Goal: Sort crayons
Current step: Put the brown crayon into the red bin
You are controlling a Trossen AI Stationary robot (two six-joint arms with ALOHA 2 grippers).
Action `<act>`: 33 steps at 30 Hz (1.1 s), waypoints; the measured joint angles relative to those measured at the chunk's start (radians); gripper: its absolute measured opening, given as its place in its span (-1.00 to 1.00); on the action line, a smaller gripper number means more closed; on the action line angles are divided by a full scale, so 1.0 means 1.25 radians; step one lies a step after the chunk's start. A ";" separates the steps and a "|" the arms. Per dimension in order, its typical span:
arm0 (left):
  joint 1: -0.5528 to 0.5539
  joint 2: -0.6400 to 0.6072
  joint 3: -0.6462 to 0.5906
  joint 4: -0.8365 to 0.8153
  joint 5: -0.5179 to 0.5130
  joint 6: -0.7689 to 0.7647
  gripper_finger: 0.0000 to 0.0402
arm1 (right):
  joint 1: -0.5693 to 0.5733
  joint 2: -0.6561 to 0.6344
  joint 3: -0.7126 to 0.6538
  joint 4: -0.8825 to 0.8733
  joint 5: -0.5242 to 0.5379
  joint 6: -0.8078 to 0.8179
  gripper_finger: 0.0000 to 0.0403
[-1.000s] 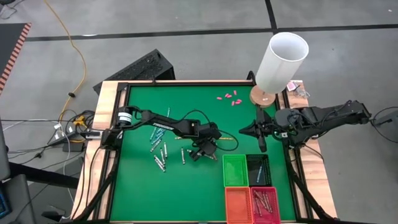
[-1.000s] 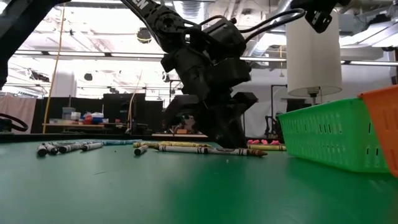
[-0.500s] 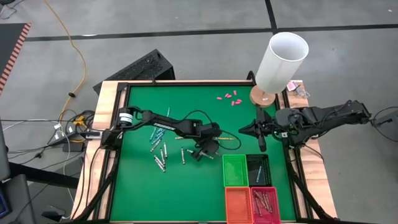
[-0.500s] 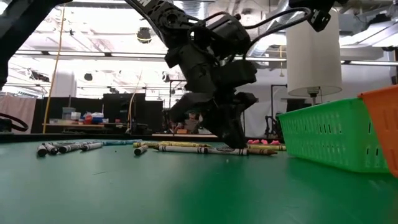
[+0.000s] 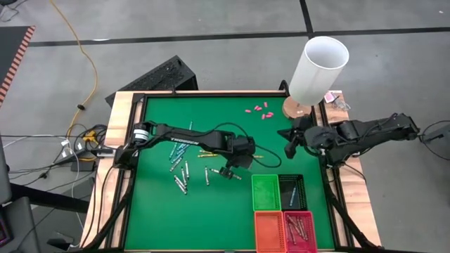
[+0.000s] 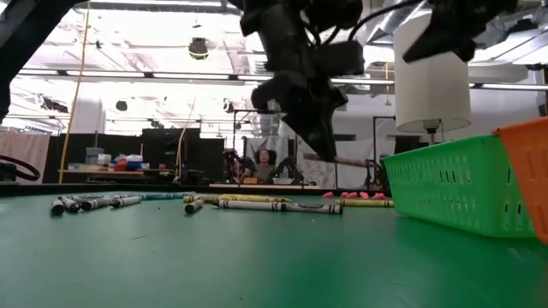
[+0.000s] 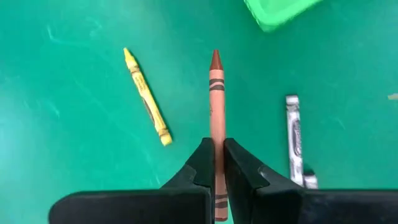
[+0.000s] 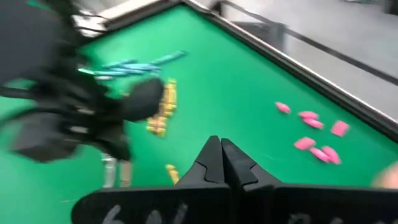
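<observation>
My left gripper [image 5: 239, 163] hangs over the middle of the green table, above the mat in the low view [image 6: 310, 128]. It is shut on a brownish-red crayon [image 7: 215, 93]. Several loose crayons [image 5: 180, 160] in light blue, grey-white and yellow lie flat on the mat to its left. A yellow crayon [image 7: 147, 97] and a grey-white one [image 7: 294, 138] lie below it. My right gripper [image 5: 290, 150] is shut and empty near the table's right edge; its closed fingers show in the right wrist view [image 8: 221, 155]. My left gripper pinches the brownish-red crayon's shaft [image 7: 216, 134] between its two fingers. The crayon lies across the fingers, and its pointed end [image 7: 215, 57] sticks out past the fingertips. The crayon is lifted clear of the mat and is nearly level in the low view [image 6: 347, 161].
A green bin [image 5: 266, 191] and a black bin [image 5: 292, 190] stand at the near right. An orange bin [image 5: 268, 230] and a red bin [image 5: 299, 230] holding crayons stand in front of them. Small pink pieces [image 5: 257, 110] lie at the far side. A white cylinder [image 5: 318, 69] stands at the far right corner.
My left gripper has risen from the mat with the brownish-red crayon and gone a little toward the table's right and far edges. The crayon is now lifted clear. My right gripper has swung a little toward the far edge.
</observation>
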State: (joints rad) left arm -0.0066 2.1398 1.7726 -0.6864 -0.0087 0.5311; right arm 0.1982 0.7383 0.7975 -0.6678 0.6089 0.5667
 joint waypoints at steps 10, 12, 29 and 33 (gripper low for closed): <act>-0.054 0.000 0.106 -0.074 -0.026 -0.058 -0.99 | -0.025 0.008 0.000 -0.187 0.083 0.159 -1.00; -0.073 -0.001 0.138 -0.069 -0.027 -0.058 -0.99 | -0.037 0.013 0.000 -0.219 0.083 0.179 -1.00; -0.211 0.004 0.200 0.300 -0.028 0.085 -0.99 | -0.105 0.079 0.000 -0.325 0.081 0.255 -1.00; -0.210 0.049 0.185 0.397 0.001 0.096 -0.99 | -0.108 0.078 0.000 -0.329 0.080 0.255 -1.00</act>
State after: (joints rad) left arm -0.2691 2.2013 2.0045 -0.1896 -0.0073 0.6507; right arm 0.0628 0.8364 0.7971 -1.0785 0.7092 0.8860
